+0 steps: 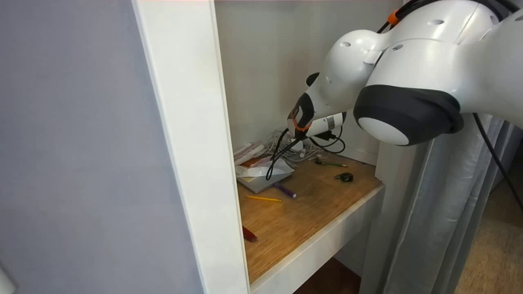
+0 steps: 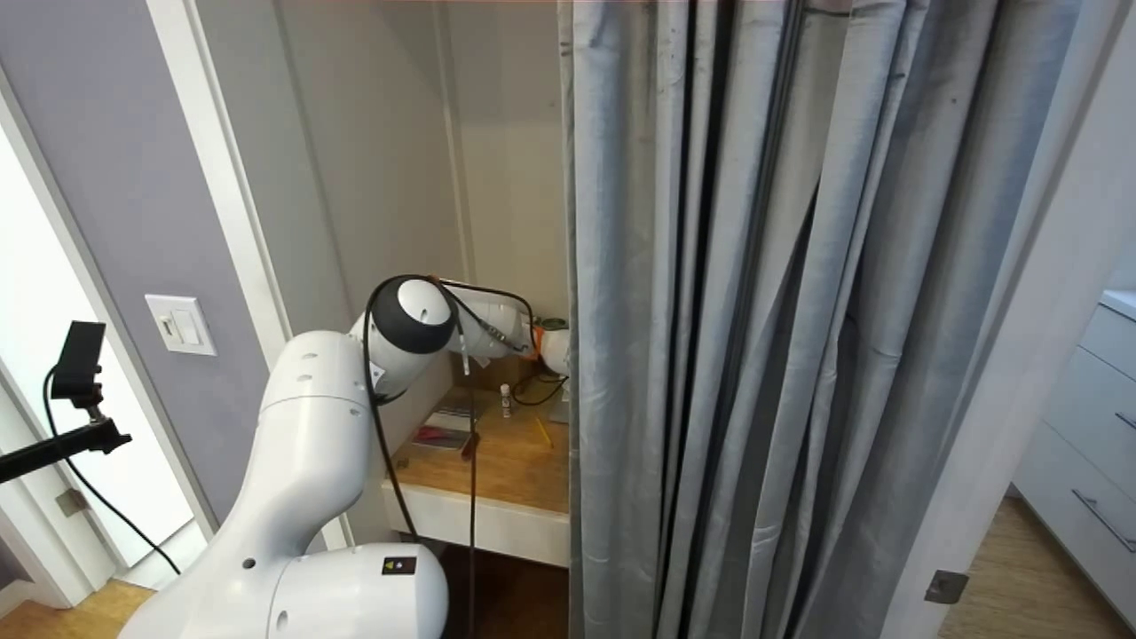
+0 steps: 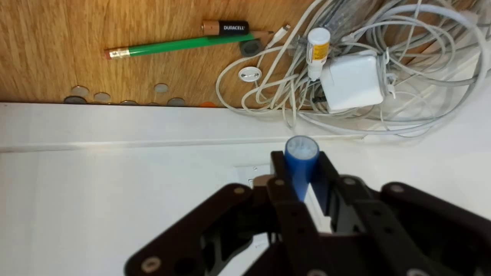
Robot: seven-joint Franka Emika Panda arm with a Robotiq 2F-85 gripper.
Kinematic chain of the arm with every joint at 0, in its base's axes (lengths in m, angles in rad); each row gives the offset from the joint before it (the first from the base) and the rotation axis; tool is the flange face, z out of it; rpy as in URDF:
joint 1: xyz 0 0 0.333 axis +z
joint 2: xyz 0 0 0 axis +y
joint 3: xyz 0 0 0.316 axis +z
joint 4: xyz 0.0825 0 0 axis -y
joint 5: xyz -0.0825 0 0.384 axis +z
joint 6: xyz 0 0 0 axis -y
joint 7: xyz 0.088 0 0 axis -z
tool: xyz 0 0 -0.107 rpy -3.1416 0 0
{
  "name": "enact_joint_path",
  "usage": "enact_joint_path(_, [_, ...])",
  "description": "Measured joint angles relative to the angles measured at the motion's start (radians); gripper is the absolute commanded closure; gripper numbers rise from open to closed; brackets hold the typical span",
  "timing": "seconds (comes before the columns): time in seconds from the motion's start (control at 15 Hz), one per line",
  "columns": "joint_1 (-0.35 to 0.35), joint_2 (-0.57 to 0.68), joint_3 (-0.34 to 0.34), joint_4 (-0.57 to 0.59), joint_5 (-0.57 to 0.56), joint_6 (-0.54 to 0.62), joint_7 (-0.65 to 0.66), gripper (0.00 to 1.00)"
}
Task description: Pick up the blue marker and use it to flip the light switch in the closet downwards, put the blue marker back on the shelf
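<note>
Marker (image 3: 302,165), blue, sits pinched in the tool (image 3: 301,168). Behind them the light switch (image 3: 244,174) is partly hidden. A green pencil (image 3: 172,46) and battery (image 3: 225,28) lie on the counter (image 3: 46,57)

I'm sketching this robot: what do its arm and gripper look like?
The arm is glossy white and rounded, with a black joint cover, black cables, an orange band and a small black sticker. The gripper is dark, built of narrow links with round screws.
</note>
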Motion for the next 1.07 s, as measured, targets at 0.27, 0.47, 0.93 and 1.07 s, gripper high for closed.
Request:
enact_joint_path(0.27, [-0.085,0.002,0.017,0.116,-0.198,-0.104,0.219,0.95])
enact_joint_path(0.47, [-0.199,0.002,0.086,0.238,-0.304,-0.158,0.311,0.95])
enact_joint_path(0.93, [-0.445,0.014,0.339,0.495,-0.506,-0.254,0.406,0.95])
enact_joint_path(1.07, [-0.488,0.033,0.378,0.556,-0.558,-0.29,0.457,0.95])
